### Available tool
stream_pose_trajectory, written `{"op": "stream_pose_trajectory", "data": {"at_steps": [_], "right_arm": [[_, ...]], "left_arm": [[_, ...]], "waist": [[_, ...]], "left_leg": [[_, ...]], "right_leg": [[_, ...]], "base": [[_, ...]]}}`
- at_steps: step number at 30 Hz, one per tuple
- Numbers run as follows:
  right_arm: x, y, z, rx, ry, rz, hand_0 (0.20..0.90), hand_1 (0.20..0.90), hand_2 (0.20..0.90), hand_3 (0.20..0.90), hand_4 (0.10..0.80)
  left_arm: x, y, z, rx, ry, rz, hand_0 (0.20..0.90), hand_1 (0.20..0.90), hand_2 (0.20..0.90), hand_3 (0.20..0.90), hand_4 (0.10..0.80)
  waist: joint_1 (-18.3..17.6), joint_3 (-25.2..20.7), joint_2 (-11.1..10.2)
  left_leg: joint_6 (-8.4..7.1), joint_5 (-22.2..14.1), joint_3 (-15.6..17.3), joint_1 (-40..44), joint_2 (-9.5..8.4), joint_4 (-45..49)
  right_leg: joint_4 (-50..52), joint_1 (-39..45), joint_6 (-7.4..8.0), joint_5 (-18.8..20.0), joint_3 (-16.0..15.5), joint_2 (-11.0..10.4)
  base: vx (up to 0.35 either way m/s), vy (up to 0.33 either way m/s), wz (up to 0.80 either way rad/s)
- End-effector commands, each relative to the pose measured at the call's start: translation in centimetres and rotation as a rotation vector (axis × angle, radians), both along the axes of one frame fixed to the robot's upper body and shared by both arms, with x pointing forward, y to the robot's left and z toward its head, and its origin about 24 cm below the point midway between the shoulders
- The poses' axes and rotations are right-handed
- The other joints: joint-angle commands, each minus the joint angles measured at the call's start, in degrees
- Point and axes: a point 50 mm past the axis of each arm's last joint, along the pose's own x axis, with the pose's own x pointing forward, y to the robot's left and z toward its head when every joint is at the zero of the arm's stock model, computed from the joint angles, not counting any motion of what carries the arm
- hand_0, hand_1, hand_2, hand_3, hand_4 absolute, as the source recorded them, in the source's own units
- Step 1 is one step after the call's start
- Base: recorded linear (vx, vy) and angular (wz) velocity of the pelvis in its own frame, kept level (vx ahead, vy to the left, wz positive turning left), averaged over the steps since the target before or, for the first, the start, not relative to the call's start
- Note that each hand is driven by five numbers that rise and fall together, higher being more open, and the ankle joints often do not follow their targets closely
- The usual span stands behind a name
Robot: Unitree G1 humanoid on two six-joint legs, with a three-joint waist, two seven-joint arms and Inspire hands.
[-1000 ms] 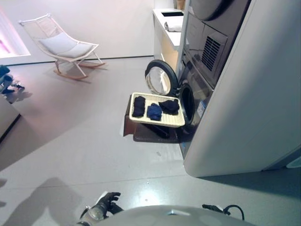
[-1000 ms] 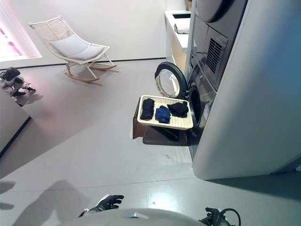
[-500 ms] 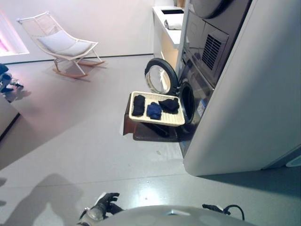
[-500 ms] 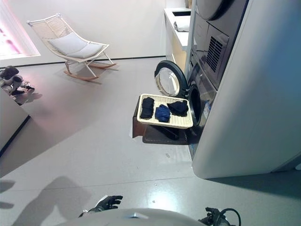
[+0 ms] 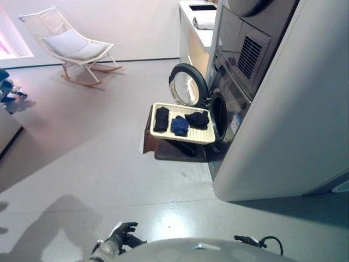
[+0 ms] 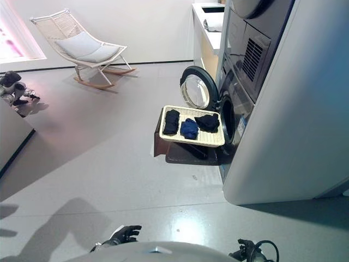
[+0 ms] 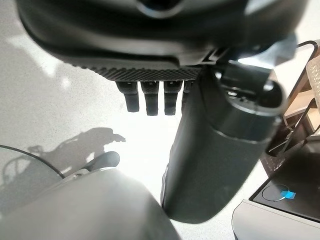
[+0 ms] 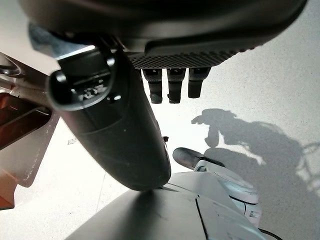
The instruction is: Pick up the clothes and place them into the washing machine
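At the near edge of the scene the dark left hand is seen low over the pale grey polished floor, its fingers hanging straight and relaxed, with nothing held. The dark right hand is shown at the lower right edge and in its own wrist view, where its fingers likewise hang straight and loose above the floor and nothing is grasped. Well ahead and to the right, a cream slatted rectangular tray is set on a low dark stand, just in front of the dark front-loading washing machine. Three pieces of clothing are laid in a row on the tray: a black folded garment at the left, a blue crumpled garment in the middle and a black crumpled garment at the right, nearest the drum opening. The round machine door is swung open toward the left, beyond the tray. The machine is fitted into a tall light grey cabinet, with a second dark appliance stacked above it. Farther off, a white counter is seen past the cabinet, and a white wire rocking chair with a pale cushion stands at the far left near the wall.
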Motion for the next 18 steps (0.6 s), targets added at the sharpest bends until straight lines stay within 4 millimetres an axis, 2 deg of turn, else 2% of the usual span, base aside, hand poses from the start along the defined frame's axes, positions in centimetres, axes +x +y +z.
{"op": "stream_pose_trajectory", "data": {"at_steps": [1, 7, 10, 12, 13, 15, 16, 17, 18], "right_arm": [[1.4, 1.5, -0.2, 0.036, -0.009, 0.059, 0.9, 0.9, 0.9, 0.9, 0.8], [1.9, 1.4, -0.1, 0.032, -0.019, 0.058, 0.9, 0.9, 0.9, 0.9, 0.8], [2.3, 1.3, 0.0, 0.029, -0.042, 0.037, 0.9, 0.9, 0.9, 0.9, 0.8], [2.5, 1.1, 0.1, 0.025, -0.072, -0.013, 0.9, 0.9, 0.9, 0.9, 0.8], [2.3, 1.0, 0.1, 0.024, -0.073, -0.029, 0.9, 0.9, 0.9, 0.9, 0.8], [2.8, 1.0, 0.2, 0.027, -0.105, -0.063, 0.9, 0.9, 0.9, 0.9, 0.8], [2.8, 1.0, 0.2, 0.027, -0.105, -0.063, 0.9, 0.9, 0.9, 0.9, 0.8], [3.6, 1.0, 0.4, 0.028, -0.143, -0.093, 0.9, 0.9, 0.9, 0.9, 0.8], [3.5, 0.9, 0.4, 0.024, -0.15, -0.118, 0.9, 0.9, 0.9, 0.9, 0.8]], "left_arm": [[-0.5, 0.9, -0.1, 0.045, 0.037, 0.003, 0.9, 0.9, 0.9, 0.9, 0.8], [0.0, 0.9, 0.0, 0.044, 0.014, 0.021, 0.9, 0.9, 0.9, 0.9, 0.8], [0.9, 1.5, 0.3, 0.061, -0.015, 0.031, 0.9, 0.9, 0.9, 0.9, 0.8], [1.6, 1.9, 0.6, 0.078, -0.034, 0.022, 0.9, 0.9, 0.9, 0.9, 0.8], [1.7, 2.0, 0.6, 0.083, -0.038, 0.013, 0.9, 0.9, 0.9, 0.9, 0.8], [2.0, 2.7, 0.9, 0.104, -0.051, 0.017, 0.9, 0.9, 0.9, 0.9, 0.8], [2.1, 2.7, 0.9, 0.104, -0.051, 0.017, 0.9, 0.9, 0.9, 0.9, 0.8], [2.4, 2.9, 1.0, 0.117, -0.059, 0.017, 0.9, 0.9, 0.9, 0.9, 0.8], [2.3, 2.9, 1.0, 0.125, -0.056, 0.014, 0.9, 0.9, 0.9, 0.9, 0.8]], "waist": [[0.4, 0.6, -1.5], [0.6, 1.4, -1.8], [0.5, 2.4, -1.9], [-0.2, 2.8, -1.8], [-0.6, 2.9, -1.7], [-1.5, 5.1, -1.2], [-1.5, 5.0, -1.2], [-2.5, 6.1, 0.1], [-3.0, 6.4, 0.5]], "left_leg": [[3.37, -2.6, 1.3, -2.7, -3.9, 0.3], [4.4, -3.8, 1.3, -4.0, -4.54, 2.4], [5.13, -4.6, 0.6, -5.6, -5.28, 4.4], [5.46, -4.7, -0.7, -6.6, -5.84, 4.9], [5.78, -4.9, -1.6, -6.6, -6.32, 5.0], [6.7, -5.1, -1.6, -6.3, -7.31, 5.4], [6.73, -5.1, -1.5, -6.5, -7.38, 5.4], [6.46, -5.4, -2.1, -6.0, -6.69, 5.2], [6.33, -5.7, -2.4, -5.6, -6.73, 5.3]], "right_leg": [[6.3, -0.5, 3.5, -3.4, 0.0, -0.3], [9.5, -2.0, 3.79, -4.0, 0.1, -1.1], [12.9, -4.0, 4.01, -3.9, -0.2, -1.8], [15.3, -5.7, 3.85, -3.2, 0.7, -1.8], [17.6, -7.2, 3.69, -2.0, 1.6, -1.9], [27.4, -13.6, 3.52, 5.0, 1.8, -3.2], [27.6, -13.8, 3.56, 5.0, 1.9, -3.2], [30.6, -17.8, 2.75, 2.3, 2.1, -1.4], [30.5, -19.5, 2.44, 1.1, 2.0, -0.5]], "base": [[0.031, 0.048, -0.01], [0.033, 0.066, 0.0], [0.041, 0.122, 0.03], [0.059, 0.137, 0.1], [0.082, 0.187, 0.16], [0.004, 0.211, 0.18], [0.038, 0.204, 0.11], [0.155, 0.158, 0.08], [0.16, 0.154, 0.0]]}}
